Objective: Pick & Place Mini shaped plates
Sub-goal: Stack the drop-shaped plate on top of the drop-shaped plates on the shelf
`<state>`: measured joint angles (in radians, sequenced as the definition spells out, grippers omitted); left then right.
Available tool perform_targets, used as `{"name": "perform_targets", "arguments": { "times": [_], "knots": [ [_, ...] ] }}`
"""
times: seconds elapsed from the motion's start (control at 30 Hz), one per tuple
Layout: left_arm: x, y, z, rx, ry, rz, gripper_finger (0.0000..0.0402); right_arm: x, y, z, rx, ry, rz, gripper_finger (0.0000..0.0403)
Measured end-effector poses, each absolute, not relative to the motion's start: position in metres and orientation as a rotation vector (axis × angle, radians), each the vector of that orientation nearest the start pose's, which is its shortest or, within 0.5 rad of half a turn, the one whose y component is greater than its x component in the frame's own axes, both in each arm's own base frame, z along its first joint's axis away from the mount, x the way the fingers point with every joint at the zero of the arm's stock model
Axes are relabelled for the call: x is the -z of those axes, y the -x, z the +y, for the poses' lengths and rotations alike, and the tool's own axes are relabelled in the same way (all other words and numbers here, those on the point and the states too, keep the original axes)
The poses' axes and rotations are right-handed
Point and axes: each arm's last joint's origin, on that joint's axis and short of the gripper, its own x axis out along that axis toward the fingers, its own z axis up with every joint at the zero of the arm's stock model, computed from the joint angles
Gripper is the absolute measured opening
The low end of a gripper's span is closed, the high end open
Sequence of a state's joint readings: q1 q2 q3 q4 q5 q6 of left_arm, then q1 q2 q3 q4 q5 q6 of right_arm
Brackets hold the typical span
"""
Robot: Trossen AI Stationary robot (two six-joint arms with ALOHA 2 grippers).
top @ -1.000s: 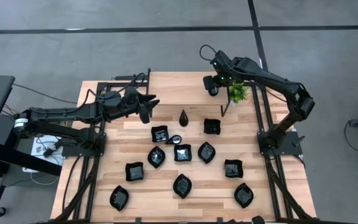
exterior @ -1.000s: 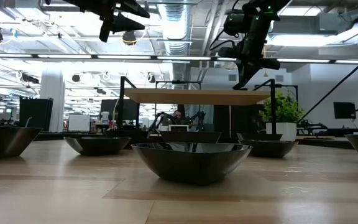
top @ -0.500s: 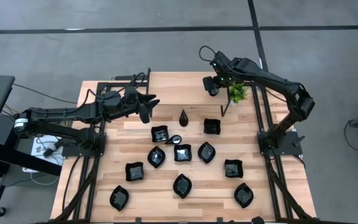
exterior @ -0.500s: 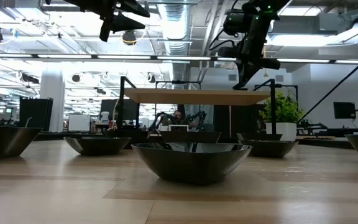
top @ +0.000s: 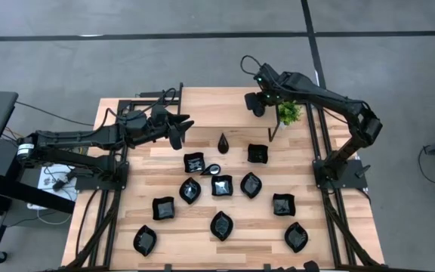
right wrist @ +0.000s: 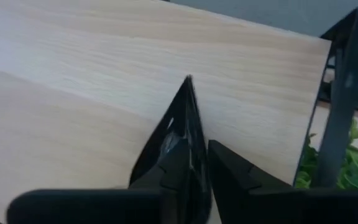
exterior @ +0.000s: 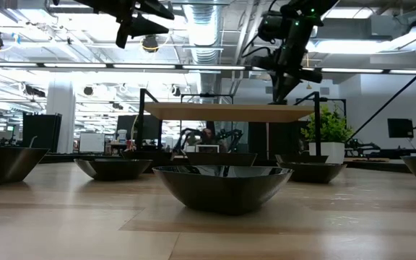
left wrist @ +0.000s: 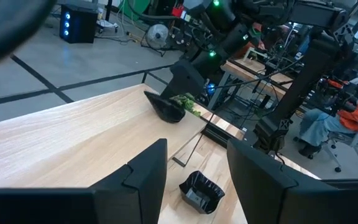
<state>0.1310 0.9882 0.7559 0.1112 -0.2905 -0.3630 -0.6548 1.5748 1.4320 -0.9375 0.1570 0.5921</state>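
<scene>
Lying nearest on the pale wooden table (top: pixel 263 243), the other small glossy black mini shaped plates (top: pixel 221 224) were spread across its middle and near half, well apart from the work. Farther back, the left gripper (top: pixel 178 130) hung over the table's left side with its fingers partly open and nothing between them. Farthest, over the raised light-wood shelf (top: pixel 217 102) and just beside the small green potted plant (top: pixel 288 112), the right gripper (right wrist: pixel 197 152) stood narrow around one glossy black pointed leaf-shaped plate (right wrist: pixel 182 124), which seemed to sit low on the shelf. The step looked like setting that plate down. It would be done well by letting the plate's underside bear on the wood before parting the fingers, opening only slightly, then lifting straight off so the plate did not tip or slide toward the plant. The plate lay flat with its rim between the fingers, its long axis in line with them and its pointed tip aimed ahead, away from the wrist.
</scene>
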Motion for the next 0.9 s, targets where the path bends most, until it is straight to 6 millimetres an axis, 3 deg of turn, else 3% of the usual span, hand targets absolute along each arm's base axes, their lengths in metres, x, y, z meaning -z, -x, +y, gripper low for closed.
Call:
{"name": "perform_targets", "arguments": {
  "times": [0.3,0.4,0.57,0.73,0.9],
  "knots": [
    [-0.315,-0.219,0.037,-0.438,0.348,0.042,0.017,-0.307,-0.249,-0.197,1.035,-0.77,0.841,0.0059],
    [-0.315,-0.219,0.037,-0.434,0.348,0.043,0.017,-0.315,-0.248,-0.188,1.013,-0.749,0.879,0.0059],
    [-0.313,-0.219,0.035,-0.361,0.315,0.076,0.017,-0.349,-0.235,-0.154,0.902,-0.595,0.914,0.0059],
    [-0.307,-0.226,0.033,-0.293,0.318,0.126,0.017,-0.385,-0.204,-0.11,0.8,-0.403,0.824,0.0059],
    [-0.283,-0.248,0.026,-0.251,0.342,0.241,0.017,-0.388,-0.168,-0.075,0.719,-0.376,0.677,0.0059]
  ]
}}
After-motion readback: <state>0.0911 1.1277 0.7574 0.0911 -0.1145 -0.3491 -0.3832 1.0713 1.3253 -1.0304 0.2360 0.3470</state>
